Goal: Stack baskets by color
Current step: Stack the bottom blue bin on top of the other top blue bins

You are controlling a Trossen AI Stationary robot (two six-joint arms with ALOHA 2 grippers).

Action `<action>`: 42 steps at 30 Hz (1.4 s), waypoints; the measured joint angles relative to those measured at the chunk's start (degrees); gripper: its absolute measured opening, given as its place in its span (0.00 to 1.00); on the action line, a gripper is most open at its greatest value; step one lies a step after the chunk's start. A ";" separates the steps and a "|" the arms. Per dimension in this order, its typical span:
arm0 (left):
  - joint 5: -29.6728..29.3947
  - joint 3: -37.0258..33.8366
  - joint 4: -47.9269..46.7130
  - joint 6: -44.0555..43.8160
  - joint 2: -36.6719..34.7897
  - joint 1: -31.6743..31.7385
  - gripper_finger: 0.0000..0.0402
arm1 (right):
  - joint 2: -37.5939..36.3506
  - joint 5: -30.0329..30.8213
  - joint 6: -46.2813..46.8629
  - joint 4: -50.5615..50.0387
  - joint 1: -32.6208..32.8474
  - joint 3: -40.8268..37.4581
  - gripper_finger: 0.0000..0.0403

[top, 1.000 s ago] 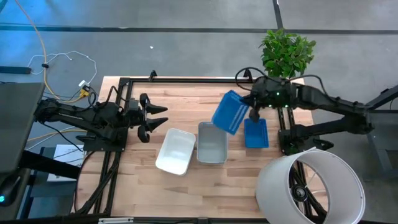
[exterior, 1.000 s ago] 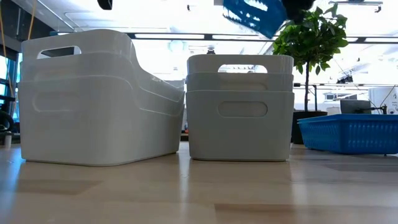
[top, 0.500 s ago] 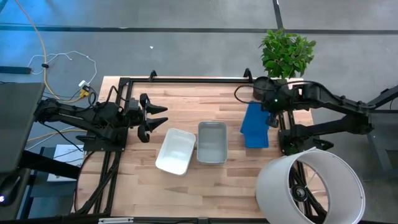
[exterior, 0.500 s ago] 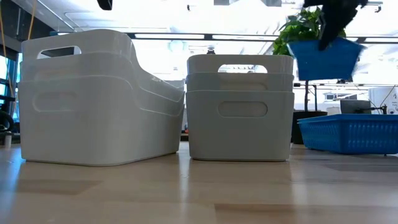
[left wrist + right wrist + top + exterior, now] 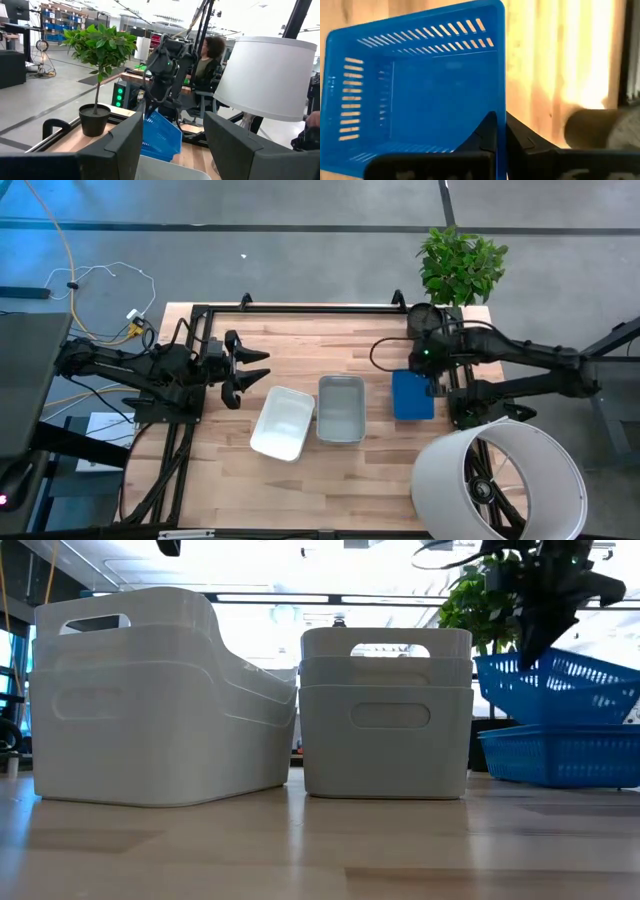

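A white basket stack (image 5: 283, 423) and a grey basket stack (image 5: 341, 408) stand side by side mid-table on their bases. One blue mesh basket (image 5: 560, 755) sits on the table at the right. A second blue basket (image 5: 555, 685) hangs tilted just above it, with my right gripper (image 5: 432, 373) shut on it. Whether the two blue baskets touch, I cannot tell. My left gripper (image 5: 266, 367) waits open at the table's left, level and clear of everything. My right gripper pinches the rim of one side wall (image 5: 501, 107) of the upper blue basket, one finger inside (image 5: 487, 127) and one outside. The fingers come steeply from above. The basket hangs below them, open side up, tilted over the lower blue basket.
A potted green plant (image 5: 460, 265) stands at the far right corner. A large white cylinder (image 5: 500, 480) fills the near right. The dark frame rail (image 5: 300, 308) runs along the far edge. A person (image 5: 207, 55) sits beyond the table in the left wrist view.
My right gripper has carried the blue basket from above the grey stack's far side toward the table's right edge and down, tipping to point steeply downward. The basket has turned from steeply slanted to nearly level, over the other blue basket.
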 joint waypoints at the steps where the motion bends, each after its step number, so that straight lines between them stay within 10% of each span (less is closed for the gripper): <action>1: 0.00 0.00 -0.02 0.00 0.00 0.00 0.49 | 0.00 -0.72 -1.01 0.15 -0.39 -0.67 0.00; 18: -0.21 0.00 -0.03 0.00 0.00 0.00 0.49 | -0.04 -15.52 -12.64 7.74 -10.97 -11.07 0.00; 42: -2.97 0.00 -0.48 -0.04 0.00 -0.02 0.49 | 0.20 -17.56 -12.66 13.09 -11.44 -14.29 0.00</action>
